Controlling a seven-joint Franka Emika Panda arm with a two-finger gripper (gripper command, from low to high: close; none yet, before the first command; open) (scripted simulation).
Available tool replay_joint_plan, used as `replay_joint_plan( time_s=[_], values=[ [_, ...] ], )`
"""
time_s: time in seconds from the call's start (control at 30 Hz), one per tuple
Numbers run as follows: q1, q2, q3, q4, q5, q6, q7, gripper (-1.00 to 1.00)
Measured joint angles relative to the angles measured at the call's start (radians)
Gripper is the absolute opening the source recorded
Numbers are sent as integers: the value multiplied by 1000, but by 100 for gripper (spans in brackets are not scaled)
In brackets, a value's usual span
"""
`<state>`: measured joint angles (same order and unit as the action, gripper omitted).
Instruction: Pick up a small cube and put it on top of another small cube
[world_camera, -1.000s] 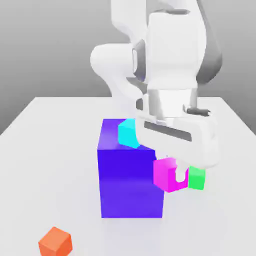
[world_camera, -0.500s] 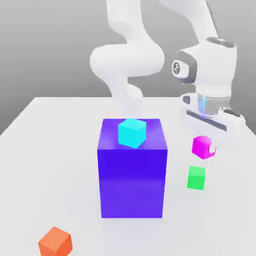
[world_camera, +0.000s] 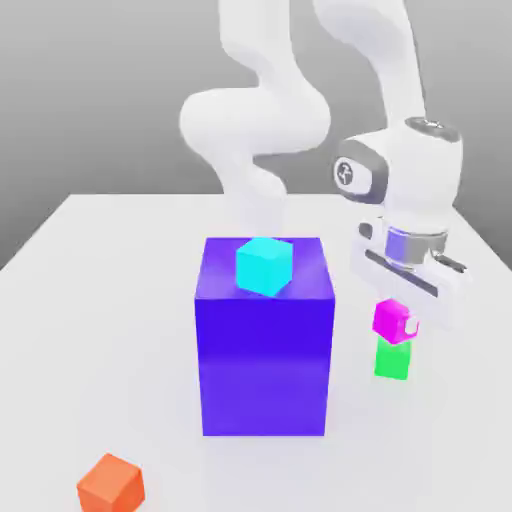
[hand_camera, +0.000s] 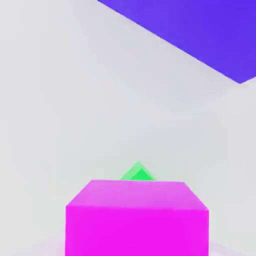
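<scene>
My gripper (world_camera: 396, 322) is shut on the small magenta cube (world_camera: 392, 319), which hangs just above the small green cube (world_camera: 392, 360) on the table at the exterior view's right. The magenta cube's underside looks close to or touching the green cube's top; I cannot tell which. In the hand view the magenta cube (hand_camera: 136, 218) sits large in the foreground, and a corner of the green cube (hand_camera: 138, 173) peeks out from behind it.
A big blue-purple block (world_camera: 262, 345) stands mid-table just to the exterior view's left of the gripper, with a cyan cube (world_camera: 264, 265) on top. Its corner (hand_camera: 200, 35) shows in the hand view. An orange cube (world_camera: 111, 483) lies near the front left.
The arm carried the magenta cube from beside the big block's front to the right, then lowered it from higher up until it hangs right over the green cube.
</scene>
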<state>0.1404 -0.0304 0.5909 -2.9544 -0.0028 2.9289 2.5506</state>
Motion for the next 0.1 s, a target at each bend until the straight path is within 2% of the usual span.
replay_joint_plan(
  time_s=[0.03, 0.07, 0.1],
  values=[
    [-6, 24, -4, -1, -37, 23, 25, -100],
    [-7, 41, -13, -2, -62, 37, 42, 100],
    [-12, 41, -13, -2, -62, 38, 42, 100]
  ],
)
